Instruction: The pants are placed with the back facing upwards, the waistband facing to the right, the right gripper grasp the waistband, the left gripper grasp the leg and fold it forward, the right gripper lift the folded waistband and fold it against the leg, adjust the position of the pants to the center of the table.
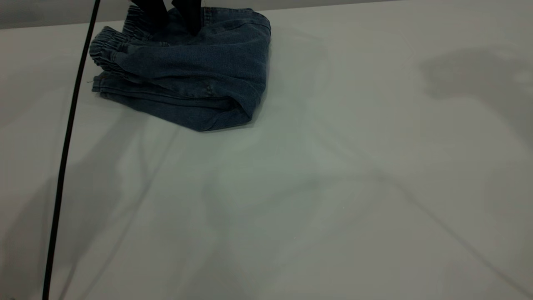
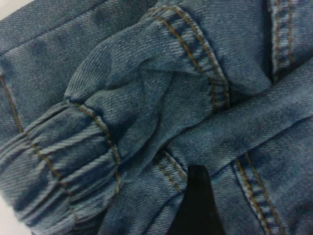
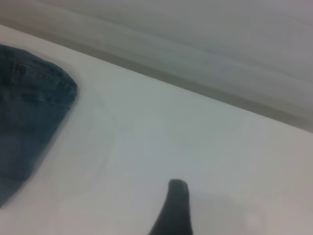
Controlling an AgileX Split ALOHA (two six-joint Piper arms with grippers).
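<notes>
White table (image 1: 333, 187) bears folded pants (image 1: 195, 71); left gripper (image 1: 173, 14) fingers spread, touching denim.

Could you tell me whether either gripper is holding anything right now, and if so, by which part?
The left gripper is down on the folded shorts near the waistband, but a grip cannot be confirmed. The right gripper holds nothing.

black cable (image 1: 66, 137): thin, runs top to bottom at exterior view's left | grey wall (image 1: 50, 12): plain, behind the far edge
</notes>
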